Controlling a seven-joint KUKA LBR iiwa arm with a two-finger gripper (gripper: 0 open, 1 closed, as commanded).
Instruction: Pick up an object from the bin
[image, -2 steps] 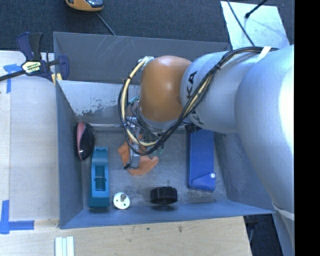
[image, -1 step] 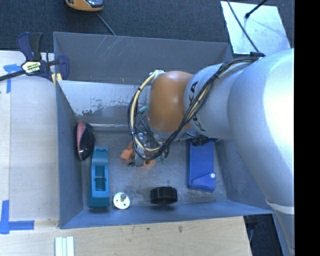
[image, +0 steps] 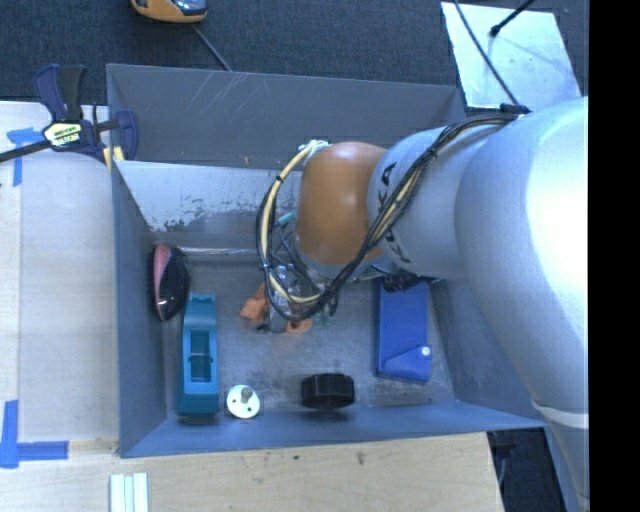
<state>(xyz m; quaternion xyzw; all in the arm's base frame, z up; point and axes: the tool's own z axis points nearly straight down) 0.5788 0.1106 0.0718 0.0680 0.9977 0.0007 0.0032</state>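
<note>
Orange soft-looking fingers of the pincer mid-bin | nearer: black cap (image: 327, 390), white disc (image: 242, 401) | pincer width: cannot tell, cables hide it | farther: bin (image: 280, 120) back wall

Single camera above bin (image: 300, 125), tilted slightly sideways, close; arm (image: 470, 220) enters from frame right.

You have the pincer over the bin floor (image: 345, 350) between the blue dispenser (image: 198, 355) and blue box (image: 404, 330); a black disc (image: 327, 391) blocks the front.
</note>
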